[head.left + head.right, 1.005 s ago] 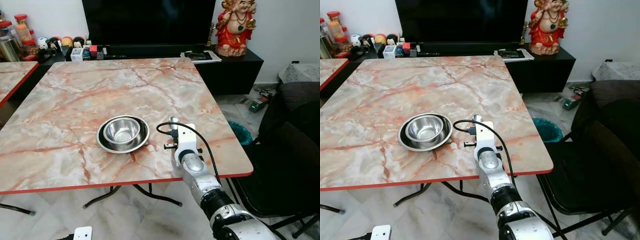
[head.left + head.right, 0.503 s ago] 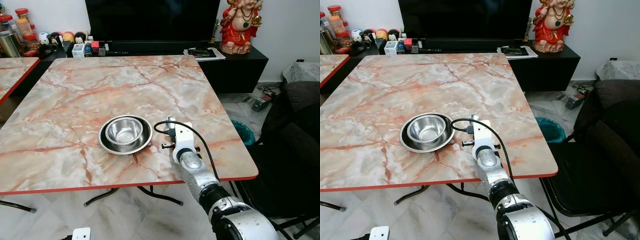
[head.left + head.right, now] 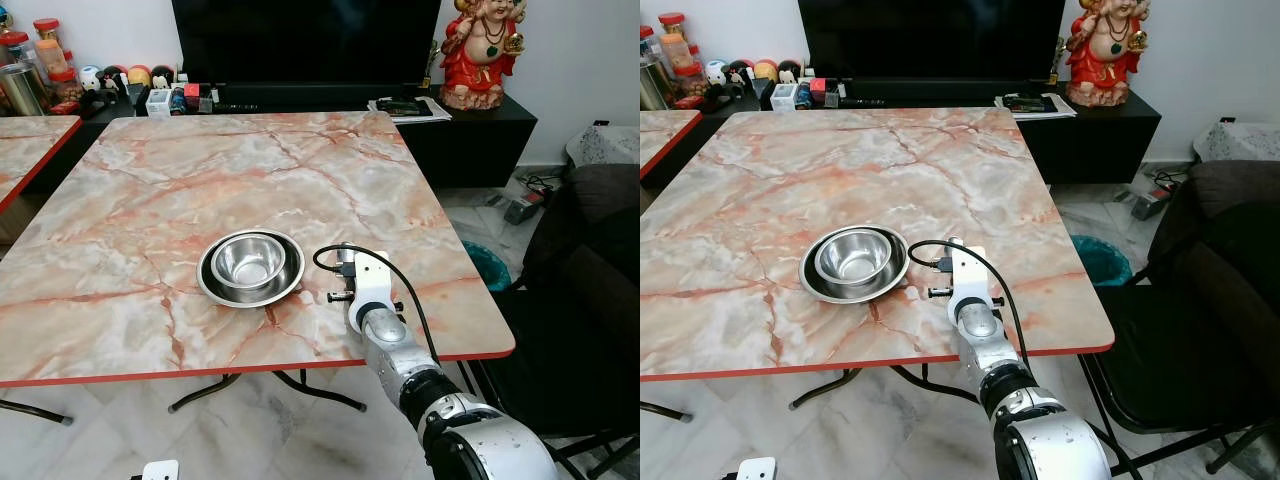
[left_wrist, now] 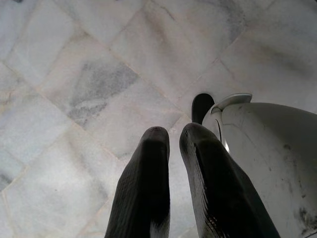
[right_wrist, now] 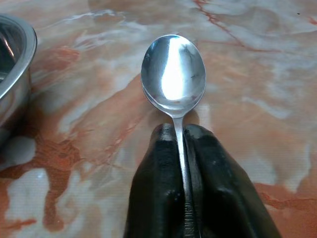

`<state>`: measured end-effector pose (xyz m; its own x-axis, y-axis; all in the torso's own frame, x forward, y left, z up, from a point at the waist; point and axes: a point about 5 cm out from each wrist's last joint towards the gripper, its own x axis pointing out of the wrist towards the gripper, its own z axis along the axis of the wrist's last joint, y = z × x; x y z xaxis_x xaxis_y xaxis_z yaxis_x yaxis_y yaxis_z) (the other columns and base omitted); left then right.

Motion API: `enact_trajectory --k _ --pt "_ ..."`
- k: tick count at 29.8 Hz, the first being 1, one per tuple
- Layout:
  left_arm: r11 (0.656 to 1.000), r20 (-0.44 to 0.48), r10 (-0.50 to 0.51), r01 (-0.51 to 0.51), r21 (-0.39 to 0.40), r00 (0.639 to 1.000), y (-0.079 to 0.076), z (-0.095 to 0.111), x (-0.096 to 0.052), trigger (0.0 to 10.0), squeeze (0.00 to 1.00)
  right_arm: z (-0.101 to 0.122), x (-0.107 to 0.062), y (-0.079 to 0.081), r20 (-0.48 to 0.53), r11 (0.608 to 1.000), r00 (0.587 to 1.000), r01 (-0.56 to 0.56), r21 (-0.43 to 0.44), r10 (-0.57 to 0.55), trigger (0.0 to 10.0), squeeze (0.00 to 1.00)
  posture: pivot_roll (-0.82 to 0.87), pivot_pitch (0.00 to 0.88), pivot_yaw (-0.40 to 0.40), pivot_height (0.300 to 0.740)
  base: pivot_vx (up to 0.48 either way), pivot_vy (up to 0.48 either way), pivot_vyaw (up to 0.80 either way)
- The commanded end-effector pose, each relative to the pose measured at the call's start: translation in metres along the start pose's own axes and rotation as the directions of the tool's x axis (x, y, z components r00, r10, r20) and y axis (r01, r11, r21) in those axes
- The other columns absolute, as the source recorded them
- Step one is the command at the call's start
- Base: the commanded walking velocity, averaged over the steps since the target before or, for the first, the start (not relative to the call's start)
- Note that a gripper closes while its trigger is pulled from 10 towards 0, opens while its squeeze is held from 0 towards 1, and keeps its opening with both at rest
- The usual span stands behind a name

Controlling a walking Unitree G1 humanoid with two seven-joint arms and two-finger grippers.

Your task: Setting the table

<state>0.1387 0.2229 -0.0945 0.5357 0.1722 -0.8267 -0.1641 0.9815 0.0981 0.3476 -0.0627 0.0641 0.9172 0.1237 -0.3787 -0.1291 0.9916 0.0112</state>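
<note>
**Right gripper clamps a spoon beside the bowl**

The right gripper [image 5: 182, 136] has its two black fingers [image 5: 158, 163] pressed together on the handle of a shiny silver metal spoon [image 5: 173, 74], whose bowl faces up just above the pink-and-orange marbled tabletop [image 3: 200, 180]. The silver right arm [image 3: 385, 330] reaches over the table's near edge. The spoon lies just to the right of a round stainless-steel bowl [image 3: 246, 261] nested in a shallow steel plate [image 3: 212, 287], near but apart. The left gripper [image 4: 171, 148] hangs over the pale marble floor tiles [image 4: 74, 74], its fingers nearly together and holding nothing.
</note>
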Motion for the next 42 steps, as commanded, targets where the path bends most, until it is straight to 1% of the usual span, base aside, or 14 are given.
enact_trajectory --k 1,17,20,21,22,23,25,28,30,33,34,37,38,42 --pt "1.000 -0.011 0.004 -0.004 0.004 1.000 0.003 -0.002 0.000 10.0 0.00 0.008 0.001 0.006 0.018 1.000 1.000 -0.011 0.008 0.010 10.0 1.00 0.10 0.000 -0.023 0.714 0.000 0.000 0.00" --pt "1.000 -0.019 -0.002 0.002 0.003 1.000 0.000 -0.003 0.000 10.0 0.00 0.010 0.002 0.008 0.021 1.000 1.000 -0.021 0.011 0.020 10.0 1.00 0.11 0.000 -0.027 0.714 0.000 0.000 0.00" --pt "1.000 -0.017 -0.004 0.004 0.003 1.000 0.000 -0.002 0.000 10.0 0.00 0.018 0.002 0.010 0.062 1.000 0.998 -0.026 0.018 0.024 10.0 1.00 0.11 0.000 -0.027 0.714 0.000 0.000 0.00" --pt "1.000 -0.016 -0.004 0.004 0.002 1.000 0.000 -0.001 0.000 10.0 0.00 0.025 0.002 0.011 0.111 0.999 0.993 -0.039 0.007 0.038 10.0 0.79 0.11 0.000 -0.026 0.714 0.000 0.000 0.00" --pt "1.000 -0.014 -0.004 0.004 0.002 1.000 -0.001 0.000 0.000 10.0 0.00 0.035 0.001 0.011 0.185 0.999 0.982 -0.032 -0.021 0.035 10.0 0.00 0.10 0.000 -0.026 0.714 0.000 0.000 0.00" --pt "1.000 -0.014 -0.004 0.004 0.002 1.000 -0.001 0.000 0.000 10.0 0.00 0.035 0.001 0.011 0.185 0.999 0.982 -0.032 -0.021 0.035 10.0 0.00 0.10 0.000 -0.026 0.714 0.000 0.000 0.00" --pt "1.000 -0.010 -0.005 0.005 -0.001 1.000 -0.001 0.001 0.001 10.0 0.00 0.049 0.000 0.011 0.277 1.000 0.960 -0.025 -0.005 0.025 10.0 0.00 0.10 0.000 -0.026 0.714 0.000 0.000 0.00" --pt "1.000 -0.004 -0.007 0.007 -0.006 1.000 -0.001 0.002 0.001 10.0 0.00 0.057 -0.002 0.009 0.331 1.000 0.943 -0.020 0.003 0.018 10.0 0.00 0.10 0.000 -0.025 0.714 0.000 0.000 0.00" --pt "1.000 0.004 -0.009 0.009 -0.010 1.000 -0.003 0.004 0.001 10.0 0.00 0.066 -0.006 0.006 0.407 0.999 0.914 -0.015 0.048 -0.006 10.0 0.00 0.10 0.000 -0.026 0.714 0.000 0.000 0.00" --pt "1.000 0.009 -0.008 0.009 -0.013 1.000 -0.003 0.005 0.001 10.0 0.00 0.071 -0.008 0.004 0.446 0.998 0.895 -0.009 0.055 -0.017 10.0 0.00 0.10 0.000 -0.025 0.714 0.000 0.000 0.00" --pt "1.000 0.020 -0.007 0.007 -0.020 1.000 -0.004 0.006 0.001 10.0 0.00 0.075 -0.012 0.001 0.496 0.998 0.868 -0.009 0.064 -0.024 10.0 0.00 0.10 0.000 -0.025 0.714 0.000 0.000 0.00" --pt "1.000 0.024 -0.007 0.007 -0.022 1.000 -0.004 0.006 0.001 10.0 0.00 0.076 -0.013 0.001 0.513 0.998 0.858 -0.010 0.068 -0.027 10.0 0.00 0.10 0.000 -0.025 0.714 0.000 0.000 0.00" --pt "1.000 0.021 -0.013 0.013 -0.021 1.000 -0.005 0.007 0.002 10.0 0.00 0.081 -0.019 -0.005 0.567 0.998 0.823 0.007 0.070 -0.046 10.0 0.00 0.09 0.000 -0.022 0.714 0.000 0.000 0.00" --pt "1.000 0.013 -0.019 0.019 -0.025 1.000 -0.007 0.006 0.002 10.0 0.00 0.085 -0.023 -0.015 0.600 0.995 0.796 0.030 0.095 -0.081 10.0 0.00 0.08 0.000 -0.019 0.714 0.000 0.000 0.00"
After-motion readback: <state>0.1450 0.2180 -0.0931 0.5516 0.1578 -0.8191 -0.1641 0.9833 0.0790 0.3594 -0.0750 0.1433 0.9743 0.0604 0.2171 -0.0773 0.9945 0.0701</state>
